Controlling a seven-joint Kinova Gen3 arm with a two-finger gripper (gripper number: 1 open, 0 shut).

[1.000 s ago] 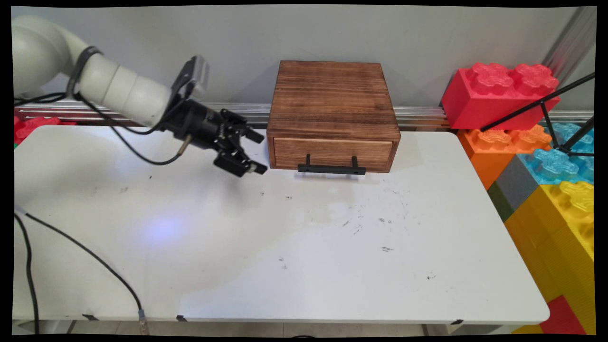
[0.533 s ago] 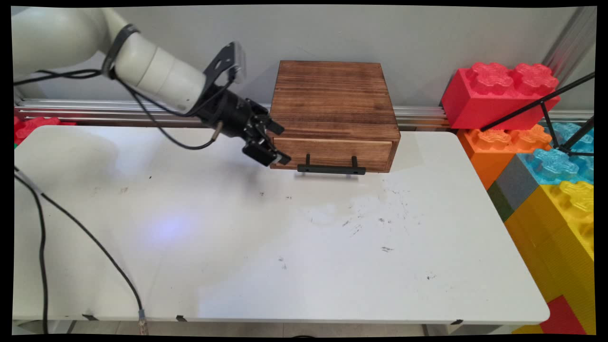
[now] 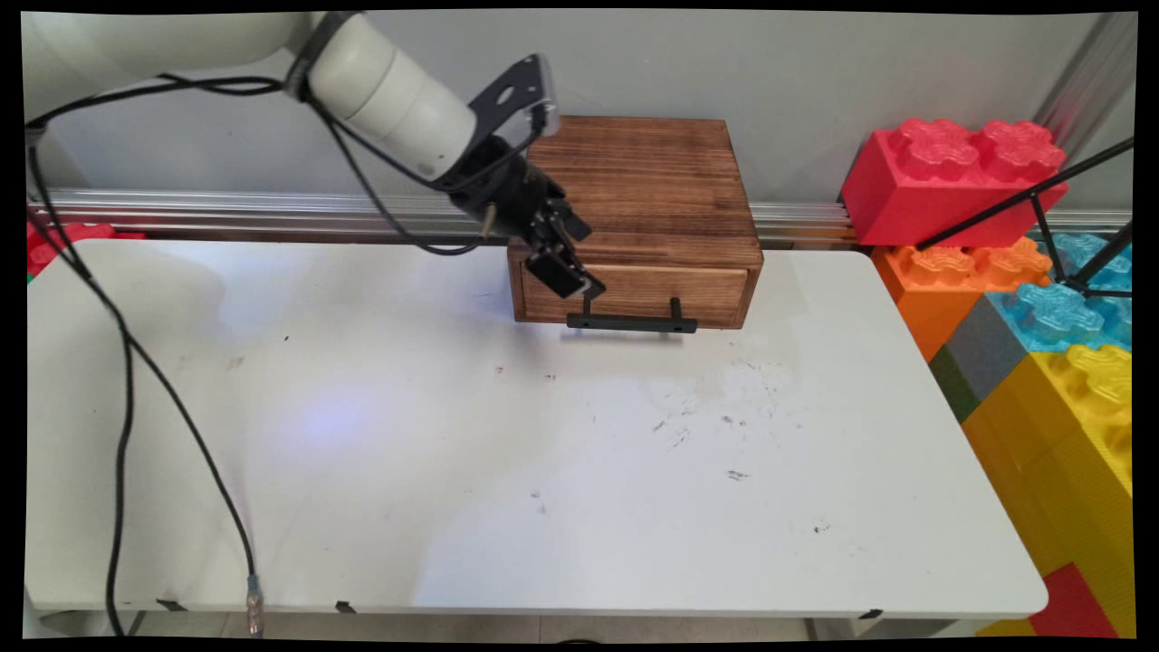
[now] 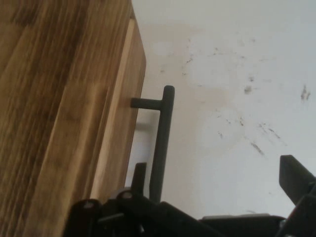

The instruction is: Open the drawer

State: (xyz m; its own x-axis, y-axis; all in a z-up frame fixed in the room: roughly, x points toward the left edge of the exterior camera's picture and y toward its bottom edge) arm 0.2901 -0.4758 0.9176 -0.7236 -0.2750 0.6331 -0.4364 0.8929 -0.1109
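Observation:
A dark wooden box (image 3: pixel 634 181) with one drawer stands at the back of the white table (image 3: pixel 543 471). The drawer front (image 3: pixel 670 290) sits flush in the box and carries a black bar handle (image 3: pixel 634 322). My gripper (image 3: pixel 584 263) is open and hangs in front of the drawer's left part, just above the handle's left end, pointing down and right. In the hand view the box (image 4: pixel 59 98) fills the left, and the handle (image 4: pixel 160 138) runs down toward the gripper (image 4: pixel 215 170), close to its left finger. The gripper holds nothing.
Large toy bricks are stacked past the table's right edge: red (image 3: pixel 951 177), orange (image 3: pixel 942 276), blue (image 3: pixel 1059 312), yellow (image 3: pixel 1068 435). Black tripod legs (image 3: pixel 1041 195) cross in front of them. An aluminium rail (image 3: pixel 272 208) runs behind the table. A black cable (image 3: pixel 127 380) hangs at the left.
The arm has swung right and upward. The gripper went from the table left of the box to the drawer's front, above the handle's left end. It stayed open.

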